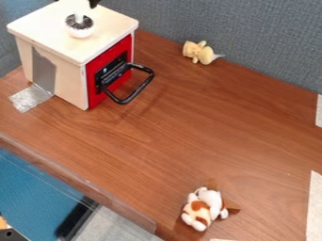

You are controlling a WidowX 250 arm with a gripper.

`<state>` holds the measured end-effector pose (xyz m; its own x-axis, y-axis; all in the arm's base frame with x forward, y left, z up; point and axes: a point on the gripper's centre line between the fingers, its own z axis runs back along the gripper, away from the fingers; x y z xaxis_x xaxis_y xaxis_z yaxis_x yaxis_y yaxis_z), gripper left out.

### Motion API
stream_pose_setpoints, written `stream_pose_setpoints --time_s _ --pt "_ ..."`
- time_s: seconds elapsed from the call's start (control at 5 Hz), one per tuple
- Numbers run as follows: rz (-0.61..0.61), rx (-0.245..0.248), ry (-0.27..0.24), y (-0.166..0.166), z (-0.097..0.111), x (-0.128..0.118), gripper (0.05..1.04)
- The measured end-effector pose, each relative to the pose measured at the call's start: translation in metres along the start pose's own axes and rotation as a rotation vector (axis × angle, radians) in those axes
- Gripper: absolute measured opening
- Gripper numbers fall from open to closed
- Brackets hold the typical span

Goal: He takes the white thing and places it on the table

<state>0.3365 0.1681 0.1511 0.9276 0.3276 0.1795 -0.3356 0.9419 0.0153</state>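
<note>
Rn my pincer (93,3) is at top edge, can't tell if spread; white brush (80,31) at toy oven's (55,77) top, red door (123,49) shut.

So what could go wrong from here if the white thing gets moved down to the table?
The white thing looks rounded underneath, so it might roll when released. If brought down past the box's red front, it could catch the black handle jutting out there. The brown-and-white plush toy lies near the table's edge, so a nudge might drop it.
</note>
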Motion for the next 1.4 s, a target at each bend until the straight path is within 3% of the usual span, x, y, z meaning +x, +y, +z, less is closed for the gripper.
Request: stream_pose_setpoints --time_s 0.4,0.8,1.0,1.2,1.4 --pt "0.016 0.012 0.06 0.004 -0.024 0.0 0.948" --pt "0.012 0.015 0.059 0.003 -0.024 0.0 0.354" --pt "0.014 0.013 0.059 0.002 -0.024 0.0 0.217" --pt "-0.001 -0.014 0.056 -0.011 -0.024 0.002 0.215" --pt "-0.068 -0.058 -0.007 -0.047 -0.004 0.021 0.215"
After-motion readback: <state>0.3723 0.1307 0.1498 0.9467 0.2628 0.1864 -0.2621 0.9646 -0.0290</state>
